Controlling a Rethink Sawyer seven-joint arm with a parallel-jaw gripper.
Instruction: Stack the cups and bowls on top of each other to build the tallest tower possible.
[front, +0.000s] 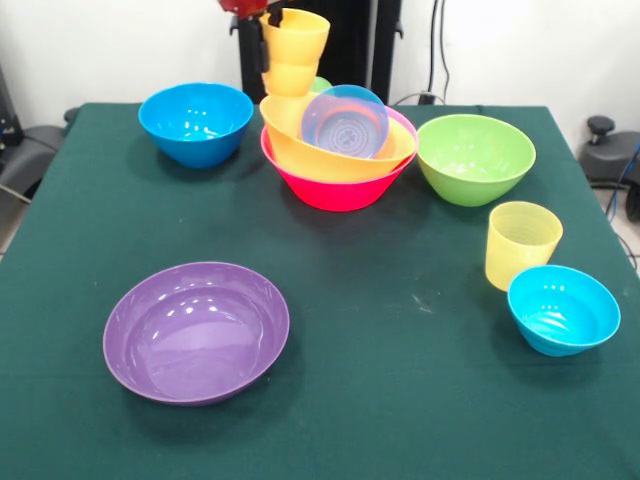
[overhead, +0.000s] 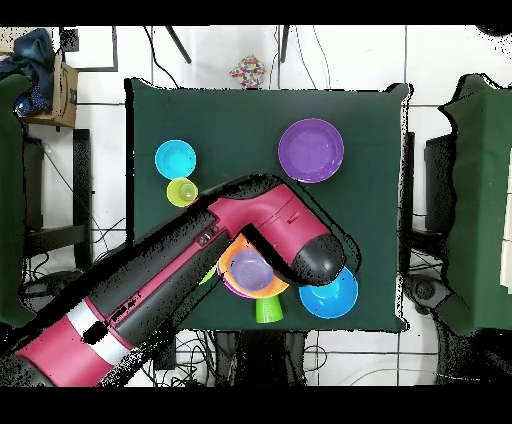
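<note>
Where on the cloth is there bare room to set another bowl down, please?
Free: the near middle, between the purple bowl and the small blue bowl, and left of the purple bowl. Crowded: the far side around the tower, flanked by blue and green bowls.

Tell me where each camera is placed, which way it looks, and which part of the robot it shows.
Front view: sits across the table from the robot, facing it over the dark green table; only the gripper shows, at the top edge beside the yellow-orange plastic cup.
Overhead view: sits above the table, looking straight down; the red and black arm reaches from bottom left over the pile of nested bowls.
Shared: the wide shallow purple plastic bowl, near left in front, upper right overhead.
</note>
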